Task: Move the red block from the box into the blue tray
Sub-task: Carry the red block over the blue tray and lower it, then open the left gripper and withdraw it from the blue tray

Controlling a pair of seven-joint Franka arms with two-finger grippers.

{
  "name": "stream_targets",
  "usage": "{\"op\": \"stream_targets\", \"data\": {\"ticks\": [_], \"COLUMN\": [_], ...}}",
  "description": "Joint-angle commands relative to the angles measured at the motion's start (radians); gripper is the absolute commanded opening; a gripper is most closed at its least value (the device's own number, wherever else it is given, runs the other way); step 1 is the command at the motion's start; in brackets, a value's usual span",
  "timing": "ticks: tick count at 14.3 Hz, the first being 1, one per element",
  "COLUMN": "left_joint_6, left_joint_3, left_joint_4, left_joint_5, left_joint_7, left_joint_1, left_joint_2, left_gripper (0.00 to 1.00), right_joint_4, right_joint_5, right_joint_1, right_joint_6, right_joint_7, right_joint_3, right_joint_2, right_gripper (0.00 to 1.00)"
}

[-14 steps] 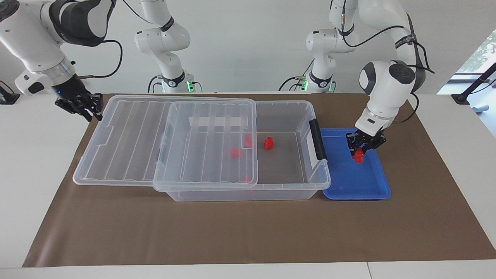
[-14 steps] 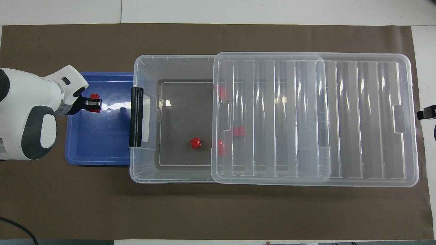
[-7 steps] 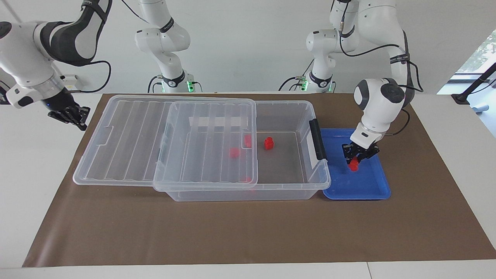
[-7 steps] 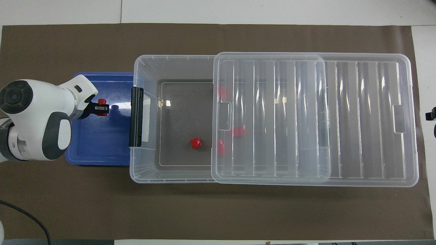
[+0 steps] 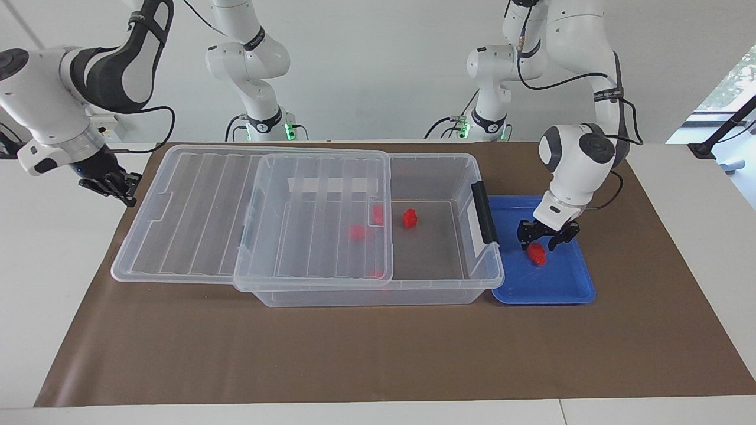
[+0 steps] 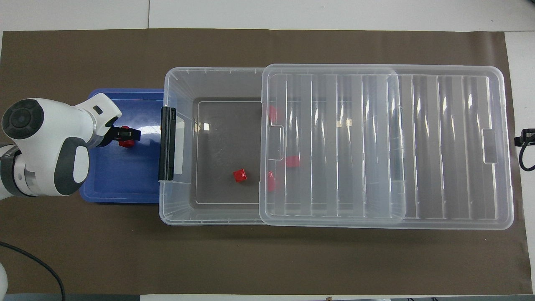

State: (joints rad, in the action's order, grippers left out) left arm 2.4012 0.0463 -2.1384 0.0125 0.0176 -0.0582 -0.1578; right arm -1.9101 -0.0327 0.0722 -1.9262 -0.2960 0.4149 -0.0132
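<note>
The red block (image 5: 536, 254) lies on the floor of the blue tray (image 5: 567, 289), and the left claw (image 5: 540, 235) hangs just above it, fingers spread apart with nothing between them, so the block is loose in the tray. From overhead the same claw (image 6: 126, 133) covers part of the block (image 6: 126, 143), in the part of the tray (image 6: 121, 184) near the box. The tray sits on the brown mat (image 5: 378, 354) at the left arm's end of the worktop, touching or just beside the end wall of the box (image 5: 431, 292), right by the dark latch handle (image 5: 485, 212). The box is open on that end: its clear ribbed lid (image 5: 195, 206) is slid toward the right arm's end, resting on the rim and hanging out past the box. Inside, on the uncovered floor, sits another red piece (image 5: 409, 218), and more red pieces (image 5: 357, 232) show through the lid, one of them close against the lid's edge. Over at the right arm's end, the right claw (image 5: 115, 186) is in the air over the edge of the mat, close beside the lid's outer end; whether its fingers are open I cannot tell, and in the overhead view only its dark tip (image 6: 527, 137) pokes in at the edge.
</note>
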Motion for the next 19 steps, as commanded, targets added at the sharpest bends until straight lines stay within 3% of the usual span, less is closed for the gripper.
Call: {"op": "stream_targets", "data": {"ticks": [1,7,13,16,19], "left_joint_6": [-0.080,-0.449,-0.637,-0.747,-0.800], "left_joint_3": [0.004,0.024,0.029,0.023,0.020], "left_joint_4": [0.053,0.329,0.399,0.509,0.558], "left_joint_5": [0.006,0.007,0.003,-0.041,-0.043], "left_joint_7": [0.008,0.008,0.012,0.010,0.010], "left_joint_1": [0.003,0.000,0.001,0.006,0.012], "left_joint_2": [0.026,0.046,0.162,0.158,0.150], "left_gripper": [1.00,1.00,1.00,1.00,1.00], "right_joint_4": [-0.029,-0.063,-0.066,-0.072,-0.089], "right_joint_5": [0.011,0.008,0.005,0.004,0.000], "right_joint_1": [0.001,0.015,0.086,0.098,0.150], "right_joint_6": [-0.024,-0.056,-0.048,-0.048,-0.053], "right_joint_7": [0.029,0.061,0.159,0.198,0.265], "right_joint_3": [-0.005,-0.007,-0.010,-0.024,-0.028], "right_joint_2": [0.010,0.018,0.019,0.022,0.027], "right_gripper": [0.00,0.00,0.00,0.00,0.00]}}
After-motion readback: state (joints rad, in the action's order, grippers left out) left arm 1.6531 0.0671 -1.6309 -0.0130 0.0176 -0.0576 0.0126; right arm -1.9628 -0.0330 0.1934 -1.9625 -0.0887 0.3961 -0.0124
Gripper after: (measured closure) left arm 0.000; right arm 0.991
